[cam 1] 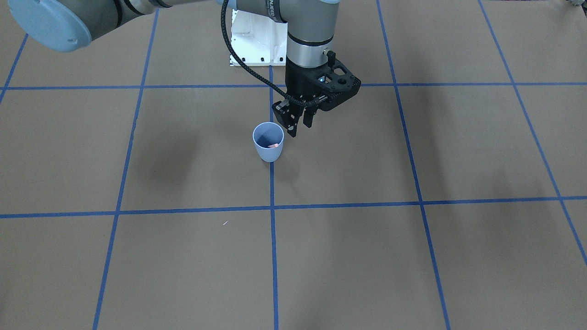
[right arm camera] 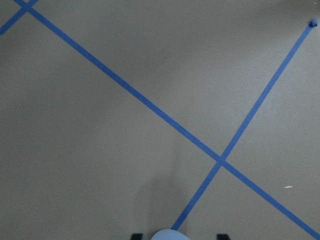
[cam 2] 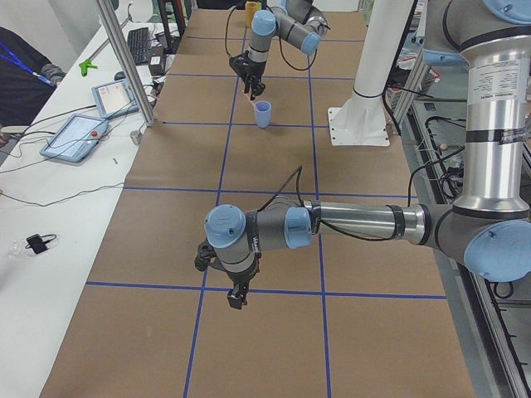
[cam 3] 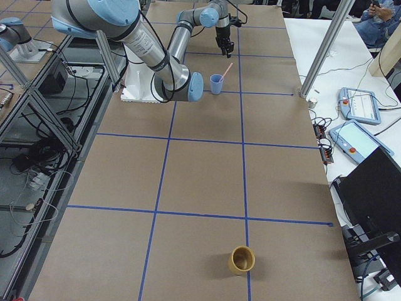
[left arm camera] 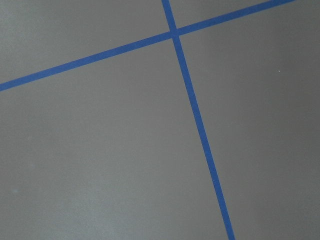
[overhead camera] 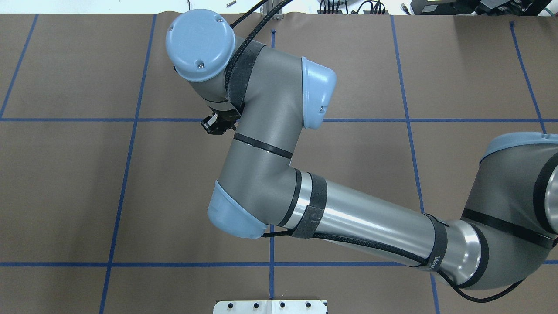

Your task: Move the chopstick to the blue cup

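Chopstick [cam 1: 274, 145] inside blue cup [cam 1: 268, 154], right claw [cam 1: 299, 129] spread and empty just above the rim

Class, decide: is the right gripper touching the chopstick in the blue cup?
Apart. The exterior front-facing view shows the right gripper open and empty beside the blue cup, with the chopstick resting inside its rim.

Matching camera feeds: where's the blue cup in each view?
Front-facing: blue cup at centre, on a tape line.
Overhead: hidden under the right arm.
Exterior left: top centre.
Exterior right: top centre.
Left wrist: not in it.
Right wrist: probably the pale rim at the bottom edge.
Landmark: white base plate, in all four exterior views.
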### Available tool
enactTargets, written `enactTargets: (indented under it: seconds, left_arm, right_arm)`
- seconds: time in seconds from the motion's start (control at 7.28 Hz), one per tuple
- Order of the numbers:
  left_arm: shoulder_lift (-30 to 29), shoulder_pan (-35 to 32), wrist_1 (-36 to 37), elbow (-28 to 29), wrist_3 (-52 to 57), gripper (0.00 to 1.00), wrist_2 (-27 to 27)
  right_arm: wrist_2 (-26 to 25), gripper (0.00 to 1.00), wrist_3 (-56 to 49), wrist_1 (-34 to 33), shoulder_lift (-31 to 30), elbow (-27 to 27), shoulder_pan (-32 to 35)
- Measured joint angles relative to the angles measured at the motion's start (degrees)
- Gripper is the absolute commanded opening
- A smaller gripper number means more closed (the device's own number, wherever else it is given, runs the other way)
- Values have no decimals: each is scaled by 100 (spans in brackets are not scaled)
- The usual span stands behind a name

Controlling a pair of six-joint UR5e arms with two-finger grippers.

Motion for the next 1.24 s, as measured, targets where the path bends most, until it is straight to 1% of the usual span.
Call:
enactTargets:
  seconds: [0.14, 0.41, 0.55, 0.69, 0.82, 0.96, 1.1, 1.24]
  left_arm:
    - [1, -1, 0, 0, 0, 100, 0]
    - [10, -2, 0, -13, 6, 100, 0]
    - [23, -3, 0, -19, 8, 100, 0]
    - [46, -6, 0, -23, 10, 100, 0]
    - [63, -23, 0, -25, 11, 100, 0]
    - [67, -51, 0, -26, 6, 100, 2]
    - [72, -72, 2, -37, 2, 100, 5]
    - [73, -84, 5, -52, 1, 100, 7]
  right_arm:
    - [15, 99, 21, 2, -32, 132, -3]
    - [35, 100, 433, -10, -57, 432, 30]
    - [183, 100, 648, -17, -86, 523, 173]
    - [662, 100, 757, -19, -145, 561, 525]
    - [1295, 100, 798, -15, -248, 579, 1007]
    - [1823, 100, 792, -6, -451, 619, 1493]
    - [2188, 100, 658, 11, -827, 728, 1981]
    - [2443, 100, 219, 25, -1268, 838, 2447]
